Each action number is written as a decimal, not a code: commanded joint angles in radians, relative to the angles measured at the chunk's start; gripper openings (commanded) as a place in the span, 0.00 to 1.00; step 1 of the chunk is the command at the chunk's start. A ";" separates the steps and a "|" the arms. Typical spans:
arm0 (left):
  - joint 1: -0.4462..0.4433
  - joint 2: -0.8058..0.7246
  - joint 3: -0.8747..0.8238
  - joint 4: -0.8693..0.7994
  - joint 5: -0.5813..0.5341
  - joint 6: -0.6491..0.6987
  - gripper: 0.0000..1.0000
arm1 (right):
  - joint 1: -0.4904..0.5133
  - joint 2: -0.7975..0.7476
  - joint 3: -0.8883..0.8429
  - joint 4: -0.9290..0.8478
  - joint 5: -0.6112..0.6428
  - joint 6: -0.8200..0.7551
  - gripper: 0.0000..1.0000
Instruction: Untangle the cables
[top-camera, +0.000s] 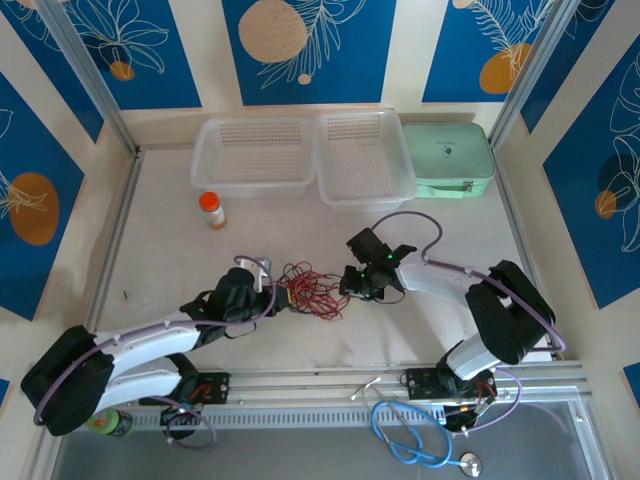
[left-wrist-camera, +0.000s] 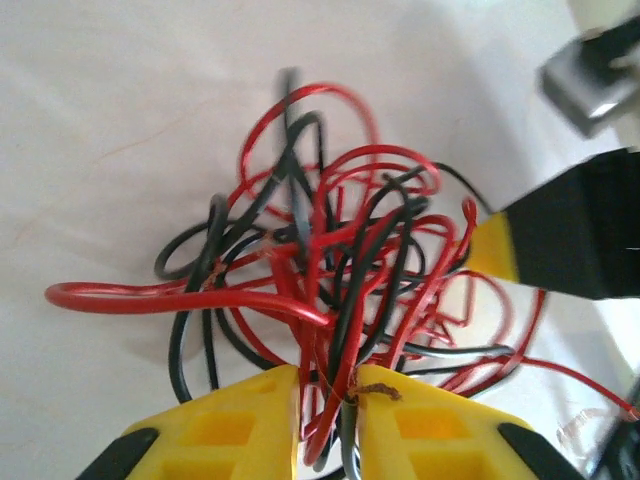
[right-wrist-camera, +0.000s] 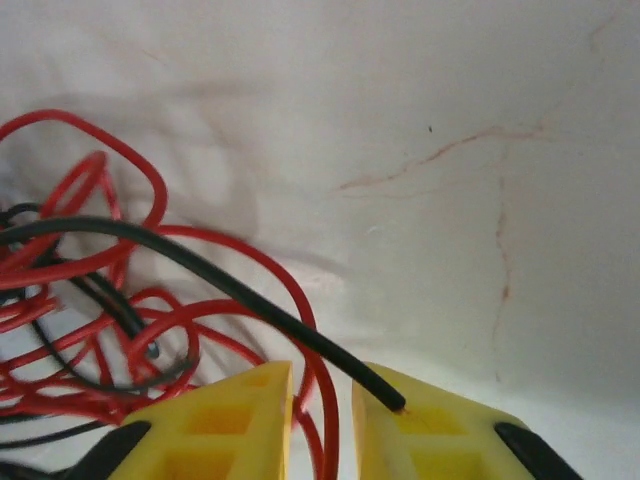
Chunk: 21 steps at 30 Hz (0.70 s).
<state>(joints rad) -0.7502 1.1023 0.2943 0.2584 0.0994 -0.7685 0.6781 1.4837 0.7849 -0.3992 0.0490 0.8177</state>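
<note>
1. Farthest back, the left basket (top-camera: 200, 160) and the right basket (top-camera: 405, 170), both translucent plastic, have bare perforated floors. A mint-green case (top-camera: 460, 165) sits just beside the right one, its mark too small to read.
2. The cables (top-camera: 312, 290), a red-and-black knot, lie mid-table between the left gripper (top-camera: 280, 292) and the right gripper (top-camera: 350, 287).
3. The left wrist view shows the left gripper narrow with strands between its fingers; whether it pinches them cannot be told.
4. The right wrist view shows the right gripper slightly parted, one red strand loose in the gap.
</note>
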 joint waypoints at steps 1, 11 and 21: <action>0.013 0.046 0.014 0.031 -0.021 -0.014 0.24 | 0.000 -0.101 0.010 -0.071 0.034 -0.158 0.37; 0.013 -0.014 0.089 -0.097 -0.009 0.055 0.54 | 0.010 -0.180 0.104 -0.169 0.015 -0.211 0.79; 0.018 0.048 0.427 -0.535 -0.099 0.311 0.75 | 0.058 -0.122 0.103 -0.164 -0.141 0.277 0.86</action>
<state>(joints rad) -0.7448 1.0958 0.6460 -0.1059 0.0502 -0.5678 0.7185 1.3731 0.9100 -0.5625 -0.0254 0.9134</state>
